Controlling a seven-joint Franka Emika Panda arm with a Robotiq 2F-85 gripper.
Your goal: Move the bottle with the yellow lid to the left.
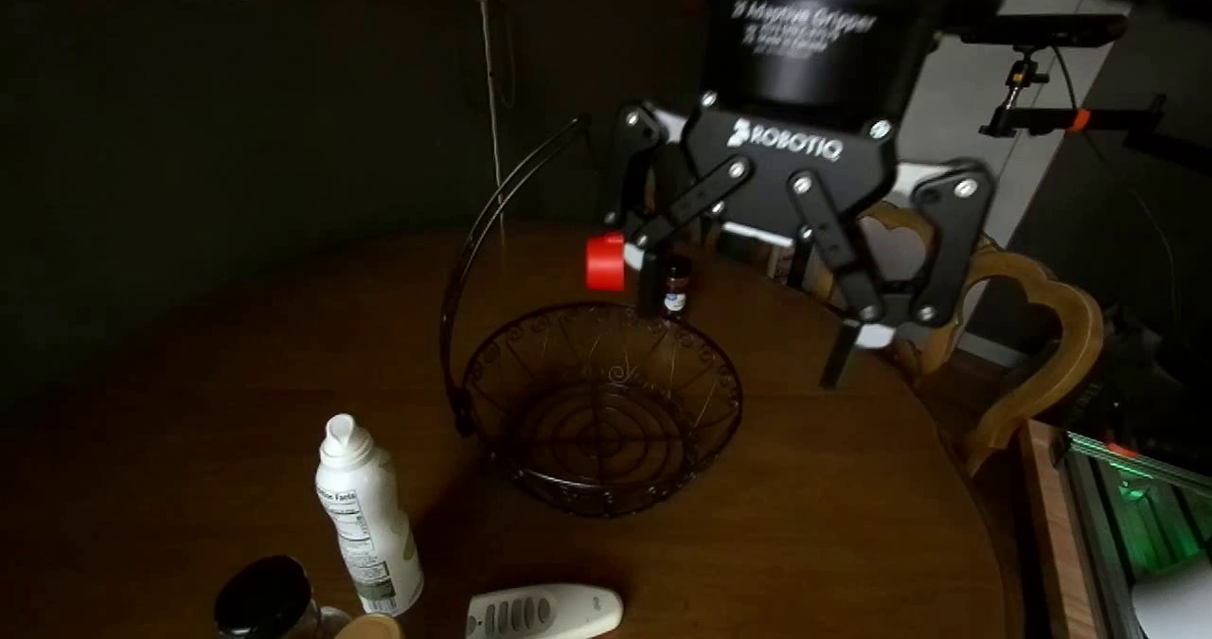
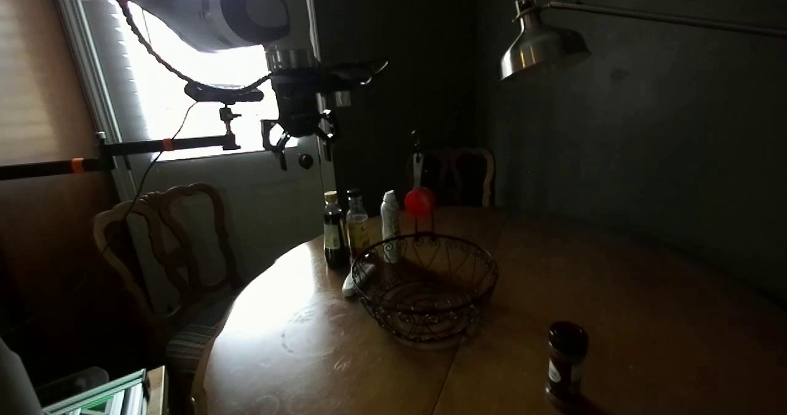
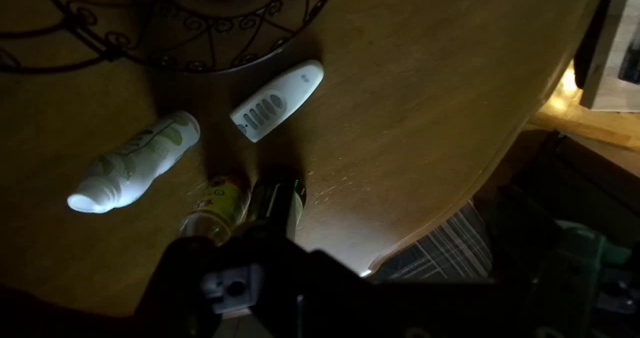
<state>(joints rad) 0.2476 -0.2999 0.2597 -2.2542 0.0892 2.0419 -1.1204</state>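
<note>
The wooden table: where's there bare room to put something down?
In the wrist view, the wooden table is bare from the pale remote to the table's curved edge. In an exterior view, more lies between the wire basket and the dark jar. Crowded: the yellow-capped bottle and black-capped bottle stand side by side, the white bottle close by.

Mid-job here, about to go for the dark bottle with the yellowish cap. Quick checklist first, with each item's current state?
1. Gripper open, holding nothing: ok.
2. Dark bottle upright on the table: ok.
3. Yellowish cap on its neck: ok.
4. Clearance from the yellow-labelled bottle: not ok, likely tight; the two stand close together.
5. Gripper lined up over the dark bottle: cannot tell; in the wrist view the gripper hides its top.
</note>
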